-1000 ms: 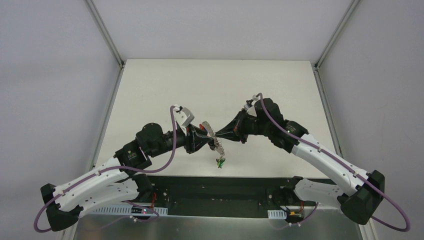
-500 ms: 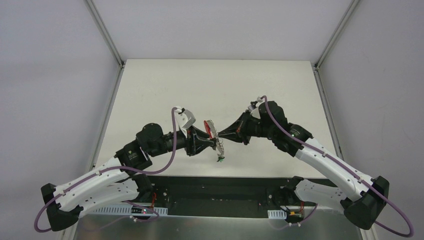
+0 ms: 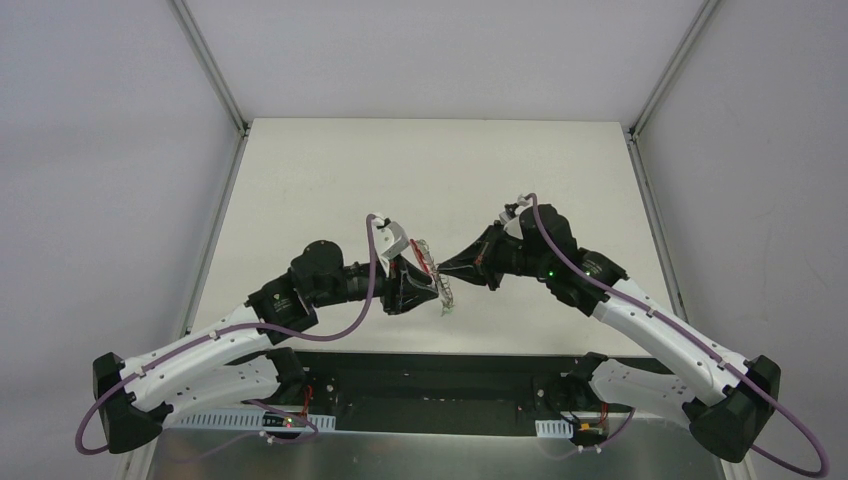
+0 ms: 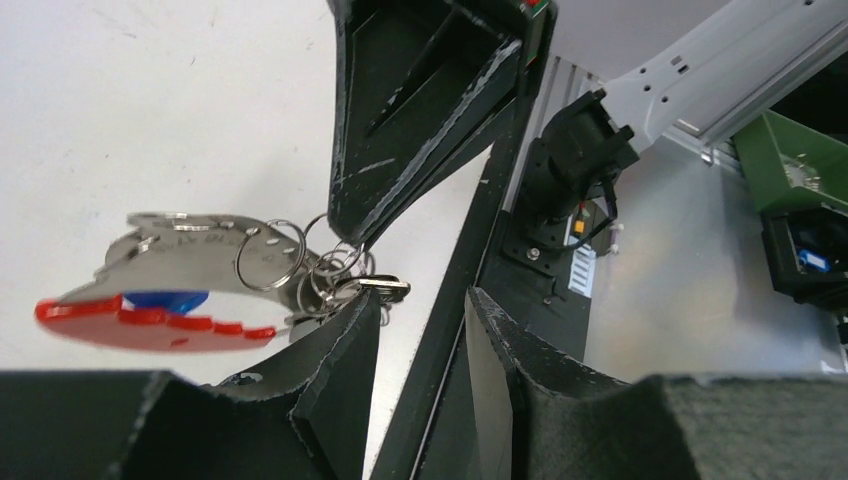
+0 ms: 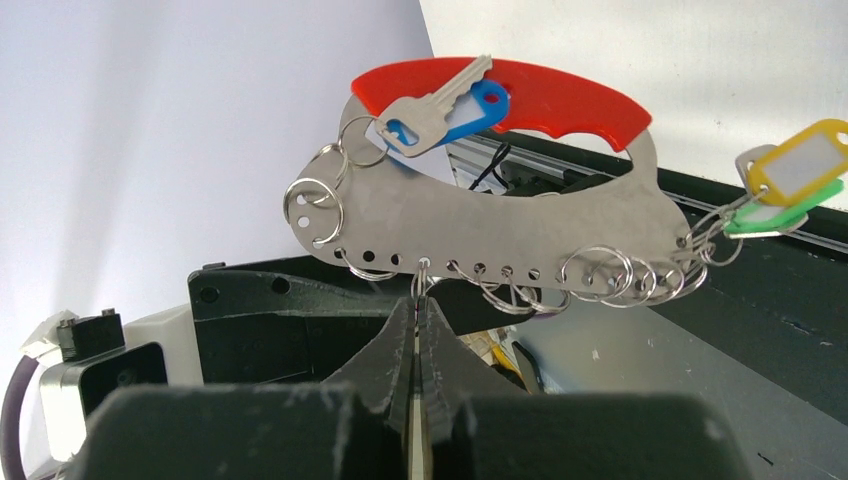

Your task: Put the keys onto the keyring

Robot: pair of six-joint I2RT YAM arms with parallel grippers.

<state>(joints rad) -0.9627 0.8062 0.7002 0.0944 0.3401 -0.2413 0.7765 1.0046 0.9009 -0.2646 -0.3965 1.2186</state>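
Keyring [image 5: 480, 215] sits pinched between right end effector [image 5: 418, 300] tips.

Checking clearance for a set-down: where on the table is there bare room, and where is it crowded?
Bare: far half of the table beyond both grippers, plus strips outside each arm. Crowded: near-centre, where left gripper, right gripper and keyring meet.

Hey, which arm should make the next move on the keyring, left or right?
Left, probably. The right end effector is shut on a small ring under the keyring, so it's busy steadying it. The left end effector is open, right beside the ring cluster, free to work.
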